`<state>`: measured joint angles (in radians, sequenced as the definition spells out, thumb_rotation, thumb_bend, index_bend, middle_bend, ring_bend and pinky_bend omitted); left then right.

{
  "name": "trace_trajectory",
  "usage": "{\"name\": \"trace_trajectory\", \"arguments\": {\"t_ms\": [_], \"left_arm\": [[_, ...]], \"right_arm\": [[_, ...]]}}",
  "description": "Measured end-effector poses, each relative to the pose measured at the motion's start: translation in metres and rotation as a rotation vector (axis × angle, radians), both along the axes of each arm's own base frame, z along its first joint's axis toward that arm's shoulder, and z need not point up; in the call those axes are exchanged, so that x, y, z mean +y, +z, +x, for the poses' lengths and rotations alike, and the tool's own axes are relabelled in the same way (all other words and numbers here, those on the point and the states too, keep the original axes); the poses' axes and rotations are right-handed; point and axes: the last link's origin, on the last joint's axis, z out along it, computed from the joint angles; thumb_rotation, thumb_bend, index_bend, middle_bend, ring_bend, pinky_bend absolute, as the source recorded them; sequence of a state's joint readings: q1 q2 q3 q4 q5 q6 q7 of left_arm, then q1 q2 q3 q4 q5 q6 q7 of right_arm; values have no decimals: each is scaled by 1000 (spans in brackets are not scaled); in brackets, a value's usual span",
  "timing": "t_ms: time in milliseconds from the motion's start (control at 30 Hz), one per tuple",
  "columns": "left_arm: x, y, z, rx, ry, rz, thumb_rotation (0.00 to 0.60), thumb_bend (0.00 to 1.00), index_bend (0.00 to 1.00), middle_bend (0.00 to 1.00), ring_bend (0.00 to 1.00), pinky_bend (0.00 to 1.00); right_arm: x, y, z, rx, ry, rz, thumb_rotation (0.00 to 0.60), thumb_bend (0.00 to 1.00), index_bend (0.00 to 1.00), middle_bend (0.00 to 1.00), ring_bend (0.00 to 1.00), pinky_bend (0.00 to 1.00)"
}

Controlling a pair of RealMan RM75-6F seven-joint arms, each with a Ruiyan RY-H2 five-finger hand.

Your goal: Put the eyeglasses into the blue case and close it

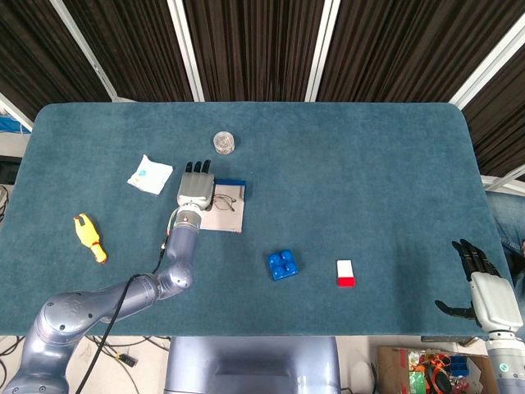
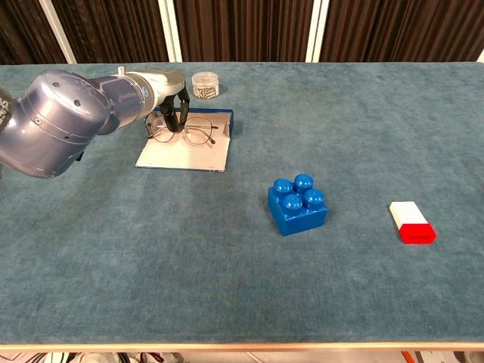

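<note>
My left hand (image 2: 172,102) pinches the eyeglasses (image 2: 184,133) at their left end, over the open blue case (image 2: 189,147). Their long axis runs left-right, along the case's long side; I can't tell whether they touch the lining. My right hand (image 1: 490,297) is spread, off the table (image 1: 369,164).

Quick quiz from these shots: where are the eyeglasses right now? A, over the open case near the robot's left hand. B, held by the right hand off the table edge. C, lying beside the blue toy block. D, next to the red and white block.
A: the eyeglasses sit over the pale lining of the open blue case, right at the left hand.
</note>
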<state>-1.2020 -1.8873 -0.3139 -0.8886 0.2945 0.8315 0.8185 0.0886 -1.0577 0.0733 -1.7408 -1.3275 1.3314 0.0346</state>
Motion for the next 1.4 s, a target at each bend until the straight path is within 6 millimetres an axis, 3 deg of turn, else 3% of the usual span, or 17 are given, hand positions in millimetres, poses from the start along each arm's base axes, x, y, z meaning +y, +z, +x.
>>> {"name": "trace_trajectory", "arguments": {"t_ms": [900, 1133, 1300, 1400], "left_arm": [[4, -9, 11, -16, 47, 28, 600, 426, 602, 21, 0, 0], [3, -12, 10, -44, 63, 26, 600, 391, 453, 17, 0, 0], [2, -13, 10, -48, 65, 11, 600, 389, 276, 12, 0, 0], [1, -12, 12, -55, 62, 3, 600, 389, 238, 12, 0, 0]], "right_arm": [[0, 0, 0, -3, -4, 3, 600, 19, 0, 0, 0, 173], [0, 0, 0, -3, -6, 5, 600, 19, 0, 0, 0, 173], [0, 0, 0, -4, -8, 6, 600, 21, 0, 0, 0, 173], [0, 0, 0, -5, -10, 8, 600, 23, 0, 0, 0, 173]]}}
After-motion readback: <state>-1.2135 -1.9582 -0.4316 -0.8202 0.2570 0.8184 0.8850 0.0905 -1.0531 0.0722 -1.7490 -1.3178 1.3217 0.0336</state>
